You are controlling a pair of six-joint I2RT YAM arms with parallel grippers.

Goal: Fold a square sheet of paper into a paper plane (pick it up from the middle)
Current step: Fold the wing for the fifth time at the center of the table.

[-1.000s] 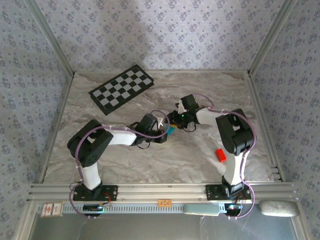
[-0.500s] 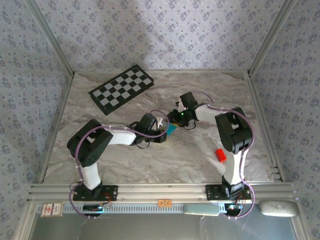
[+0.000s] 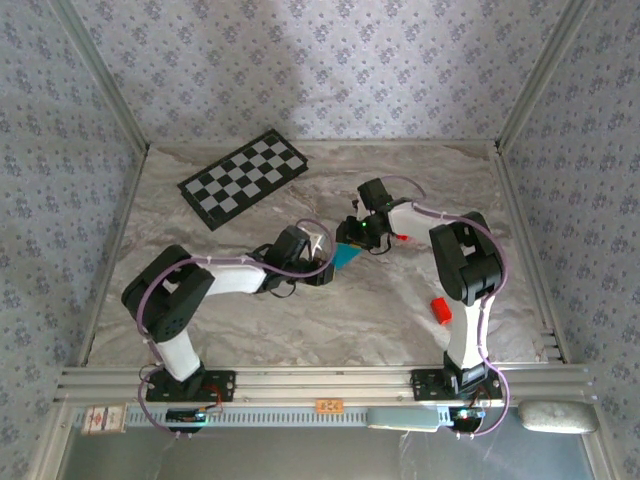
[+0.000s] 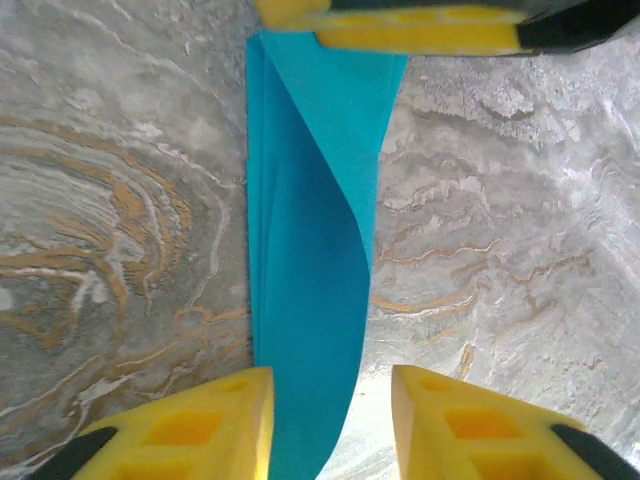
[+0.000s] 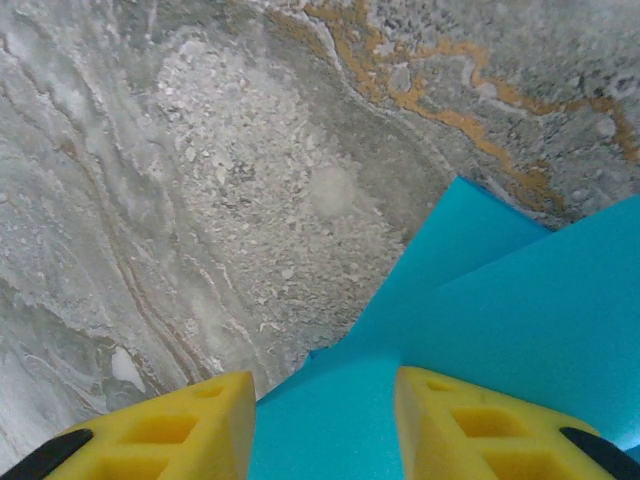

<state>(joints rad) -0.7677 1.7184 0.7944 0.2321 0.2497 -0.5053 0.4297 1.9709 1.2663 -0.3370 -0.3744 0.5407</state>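
The blue paper (image 4: 310, 250) is lying on the marble table (image 3: 300, 320), right in the middle of the top view, where the two arms are meeting. It is not a flat square. It is folded into a long, thin strip, and one loose flap is curling up a little along its right side in the left wrist view.

The left gripper (image 4: 328, 385) is sitting at the bottom of that view with its yellow fingers (image 4: 190, 425) spread apart. The strip is running between them, close to the left finger, and bare table is showing beside the right one. So this gripper is not pinching anything. I think it is standing open so the paper can lie free while the next fold is getting lined up.

The right gripper (image 5: 325, 390) is waiting at the other end of the strip. Its fingers are spread too, with blue paper filling the gap between them at the bottom of its own view. They may be resting over that end to stop the strip sliding, but I cannot tell if they are pressing down.

The checkered board (image 3: 245, 177) is lying in the upper left and a red block (image 3: 441, 311) is sitting at the lower right, both out of the way. No pointy nose is showing yet, so the plane is looking only partly done.
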